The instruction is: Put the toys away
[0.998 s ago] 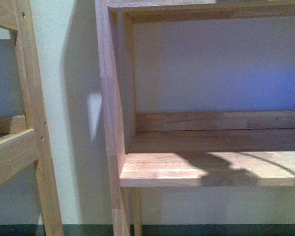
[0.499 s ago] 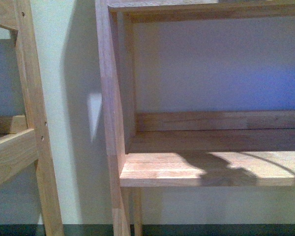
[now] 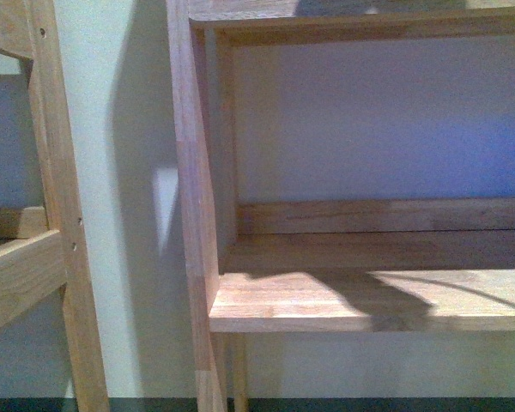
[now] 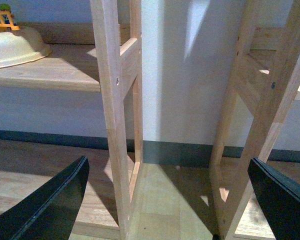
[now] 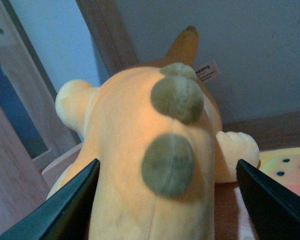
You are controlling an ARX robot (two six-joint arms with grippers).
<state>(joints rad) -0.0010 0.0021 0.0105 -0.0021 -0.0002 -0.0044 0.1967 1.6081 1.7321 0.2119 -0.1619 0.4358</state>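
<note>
The orange plush animal [image 5: 125, 150] fills the right wrist view, with grey-green nubs along its back and a paper tag [image 5: 206, 71] near its tail. It lies on a wooden surface against a pale wall. My right gripper [image 5: 167, 200] is open, its dark fingers [image 5: 65, 205] on either side of the plush's body. My left gripper [image 4: 170, 200] is open and empty, above a wooden floor between two wooden shelf frames. The plush and both grippers are out of sight in the front view.
A wooden shelf unit [image 3: 369, 296] with a side post [image 3: 193, 206] faces me; a second frame [image 3: 56, 215] stands at the left. In the left wrist view a cream bowl [image 4: 12, 47] sits on a shelf. A yellow spotted thing [image 5: 290, 170] lies by the plush.
The front view has shifted slightly: the shelf board sits a little lower in the picture, and the shadow on it has moved and changed shape.
</note>
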